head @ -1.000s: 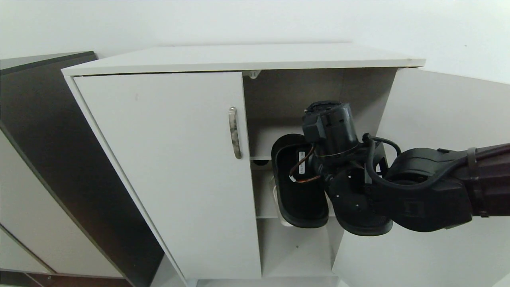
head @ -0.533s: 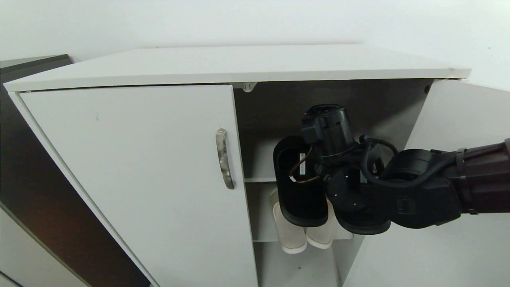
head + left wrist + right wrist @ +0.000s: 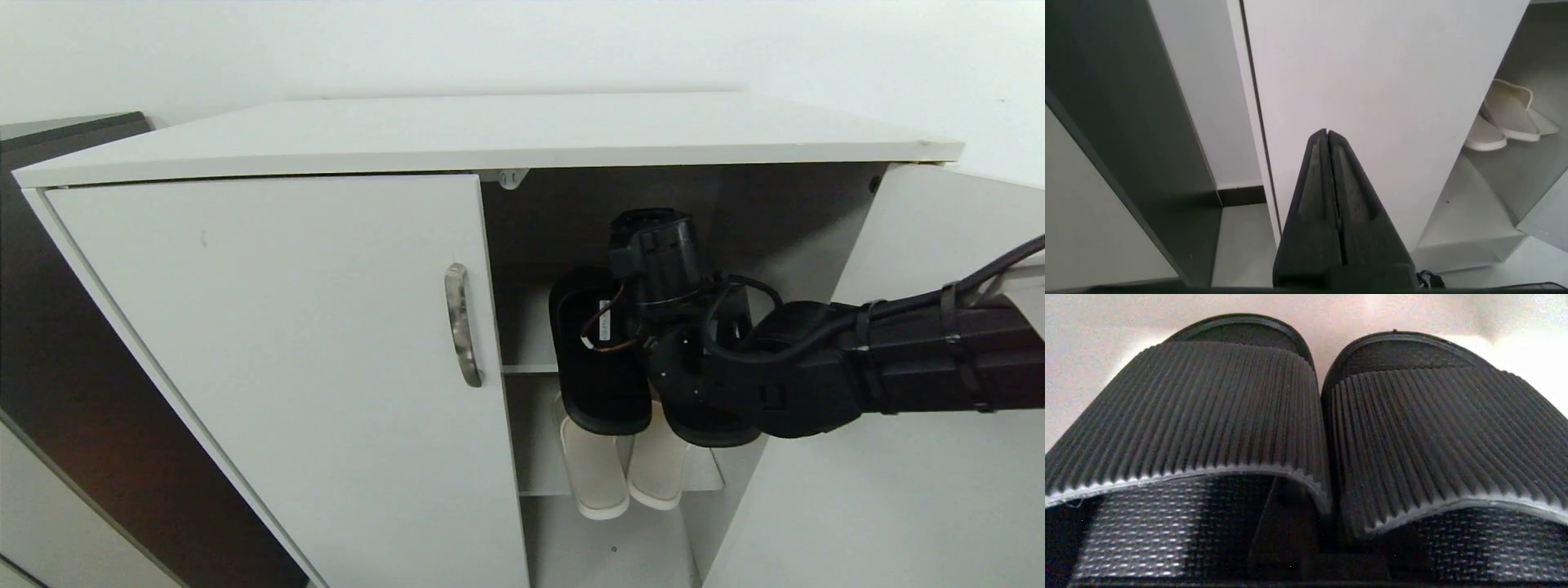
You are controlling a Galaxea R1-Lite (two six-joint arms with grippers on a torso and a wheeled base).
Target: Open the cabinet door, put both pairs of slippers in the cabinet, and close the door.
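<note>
Right gripper [image 3: 657, 359] went deeper into the cabinet [image 3: 490, 131] over the last half second, taking the black slippers [image 3: 600, 359] inward. The bigger shift before that was the camera closing in, not the things moving. Meaning: second pair was almost placed, release and door closing still left.

Left gripper [image 3: 1327, 135] hung outside in front of the closed left door [image 3: 286, 343], fingers pressed together, holding nothing. Handle [image 3: 461, 325] sat on that door's inner edge, untouched.

White slippers [image 3: 596, 474] already lay side by side on the lower shelf [image 3: 539, 492], heels poking over its front edge.

Black slippers were in the open right half, level with the upper shelf [image 3: 526, 369], soles side by side, heels hanging just above the white pair. Right gripper was clamped on them between the two, so they stuck out straight ahead of the hand, toes into the cabinet. Whether they touched the shelf, couldn't tell.

Right door [image 3: 898, 490] stood wide open beside the arm.
</note>
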